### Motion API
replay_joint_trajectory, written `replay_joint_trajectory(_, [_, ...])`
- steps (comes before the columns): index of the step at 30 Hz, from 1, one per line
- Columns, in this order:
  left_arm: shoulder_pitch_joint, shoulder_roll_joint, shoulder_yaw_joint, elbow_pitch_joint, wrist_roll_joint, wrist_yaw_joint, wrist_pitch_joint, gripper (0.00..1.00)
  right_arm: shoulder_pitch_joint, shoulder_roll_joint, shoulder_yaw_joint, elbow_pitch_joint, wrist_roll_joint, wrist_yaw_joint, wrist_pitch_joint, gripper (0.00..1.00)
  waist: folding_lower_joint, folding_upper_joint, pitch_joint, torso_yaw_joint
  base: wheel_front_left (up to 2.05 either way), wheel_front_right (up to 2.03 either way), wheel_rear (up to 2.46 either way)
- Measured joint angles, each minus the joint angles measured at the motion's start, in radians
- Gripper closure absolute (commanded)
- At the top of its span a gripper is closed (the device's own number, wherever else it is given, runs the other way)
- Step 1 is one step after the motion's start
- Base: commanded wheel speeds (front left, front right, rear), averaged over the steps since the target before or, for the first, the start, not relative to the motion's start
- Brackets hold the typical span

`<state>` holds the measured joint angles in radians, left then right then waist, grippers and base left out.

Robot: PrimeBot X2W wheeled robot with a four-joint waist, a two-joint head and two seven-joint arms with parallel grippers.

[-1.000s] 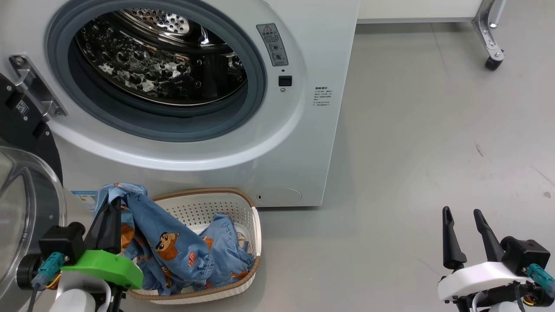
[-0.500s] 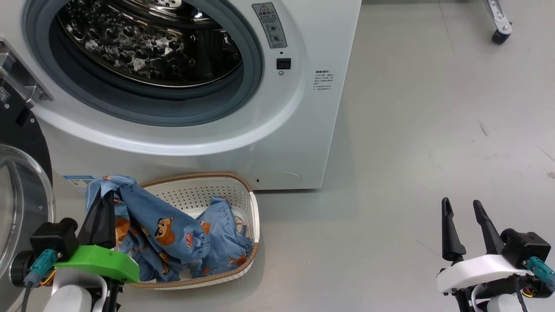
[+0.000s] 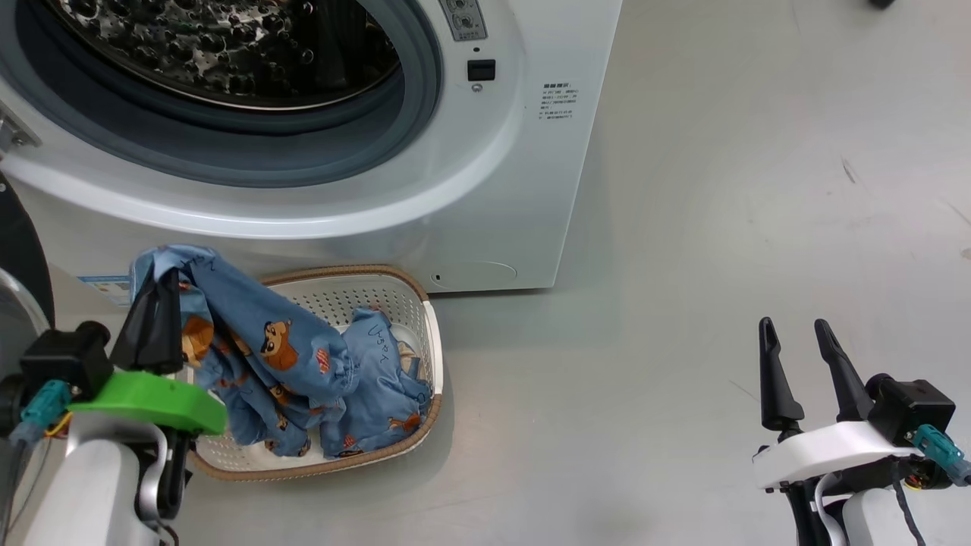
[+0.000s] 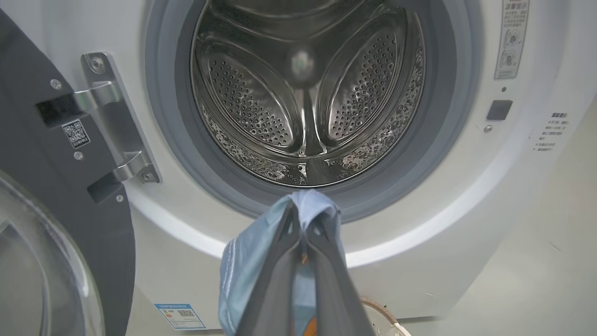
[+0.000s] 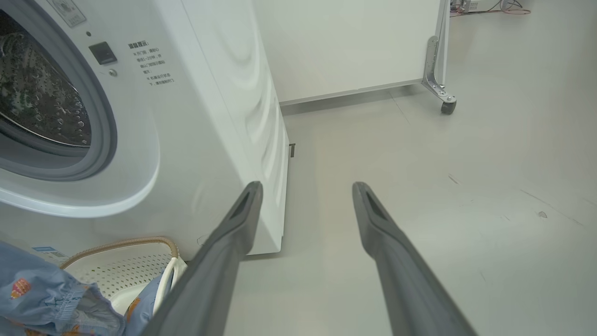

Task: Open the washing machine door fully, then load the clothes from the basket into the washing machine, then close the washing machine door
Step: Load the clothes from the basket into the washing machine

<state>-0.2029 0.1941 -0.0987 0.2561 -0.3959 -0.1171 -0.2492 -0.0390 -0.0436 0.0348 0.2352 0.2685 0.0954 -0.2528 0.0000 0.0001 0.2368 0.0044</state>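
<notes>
The white washing machine (image 3: 531,152) stands with its steel drum (image 4: 308,93) exposed. Its black washing machine door (image 4: 56,186) is swung out to the left, glass bowl low at that side. My left gripper (image 3: 168,271) is shut on light blue clothes (image 3: 258,341), whose raised fold sits just below the drum opening in the left wrist view, where the gripper (image 4: 299,207) pinches the fabric (image 4: 247,261). The fabric trails down into the cream basket (image 3: 364,292), where more blue cloth (image 3: 383,371) lies. Far right, my right gripper (image 3: 793,334) is open over bare floor.
Grey floor (image 3: 758,189) stretches to the right of the machine. A white panel on a metal leg with a caster (image 5: 447,106) stands behind it. The door's metal hinge (image 4: 112,126) juts out left of the drum. A blue sticker (image 3: 102,288) marks the machine's lower front.
The head camera has moved, so the whole picture slid upward. My left gripper stays shut on the garment. The right gripper stays open.
</notes>
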Motion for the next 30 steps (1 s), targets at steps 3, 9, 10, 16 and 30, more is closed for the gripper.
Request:
replay_joint_trajectory(3, [-0.045, 0.016, 0.002, 0.006, 0.002, 0.0, 0.001, 1.0, -0.008, 0.0, 0.009, 0.0, -0.002, 0.0, 0.0, 0.0, 0.0, 0.0, 0.024, -0.007, 0.0, 0.0, 0.0])
replay_joint_trajectory(9, [-0.165, 0.046, 0.018, 0.023, 0.0, -0.001, 0.039, 1.0, -0.048, 0.0, 0.035, -0.002, -0.007, 0.0, 0.0, 0.0, 0.0, 0.0, 0.075, -0.03, 0.0, 0.0, 0.0])
replay_joint_trajectory(10, [-0.184, 0.056, 0.022, 0.025, 0.002, -0.001, 0.048, 1.0, -0.055, 0.001, 0.038, -0.002, -0.009, 0.0, 0.0, 0.0, 0.0, 0.0, 0.083, -0.036, 0.0, 0.0, 0.0])
replay_joint_trajectory(16, [-0.315, 0.098, 0.035, 0.04, 0.002, -0.001, 0.1, 1.0, -0.081, 0.0, 0.047, -0.007, -0.016, -0.001, 0.0, 0.0, 0.0, 0.0, 0.132, -0.072, 0.0, 0.0, 0.0])
replay_joint_trajectory(30, [-0.551, 0.117, 0.029, 0.144, -0.012, -0.001, 0.243, 1.0, -0.122, 0.001, 0.079, -0.024, 0.01, -0.01, 0.0, 0.0, 0.0001, 0.0, 0.273, -0.149, 0.0, 0.0, 0.0])
